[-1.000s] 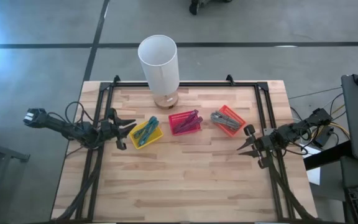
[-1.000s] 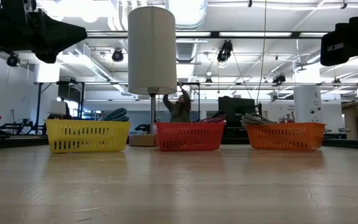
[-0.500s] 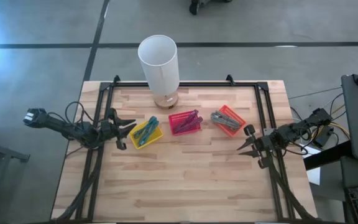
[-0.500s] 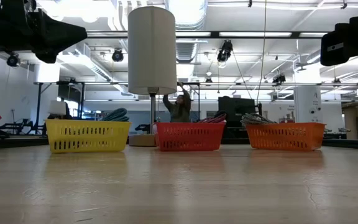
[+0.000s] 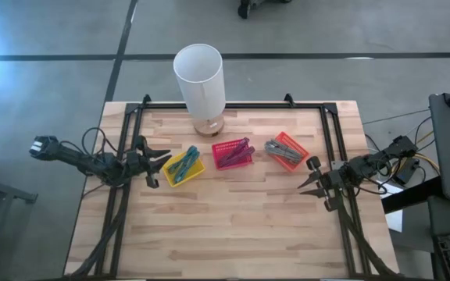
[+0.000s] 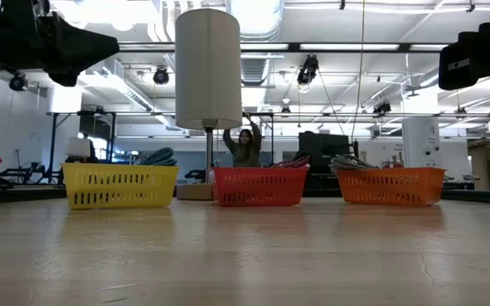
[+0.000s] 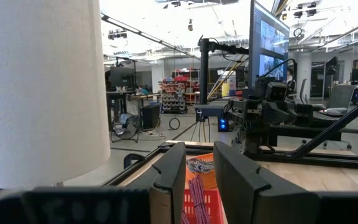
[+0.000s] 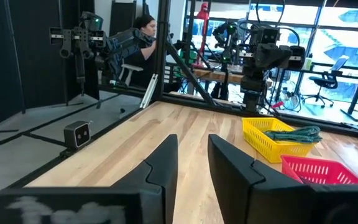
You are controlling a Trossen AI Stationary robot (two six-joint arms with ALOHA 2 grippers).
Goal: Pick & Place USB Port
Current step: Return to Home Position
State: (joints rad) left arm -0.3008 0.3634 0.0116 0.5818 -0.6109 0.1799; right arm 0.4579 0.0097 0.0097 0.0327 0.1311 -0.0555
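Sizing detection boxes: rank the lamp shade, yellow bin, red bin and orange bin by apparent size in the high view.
1. white lamp shade: largest, though it stands tall and nearer the camera, which inflates it.
2. yellow bin, red bin and orange bin: these look alike in size, so no ranking among them.

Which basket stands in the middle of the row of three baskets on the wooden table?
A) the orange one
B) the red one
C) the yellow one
B: the red plastic mesh basket stands between the yellow plastic mesh basket and the orange plastic mesh basket, as both the low and high views show.
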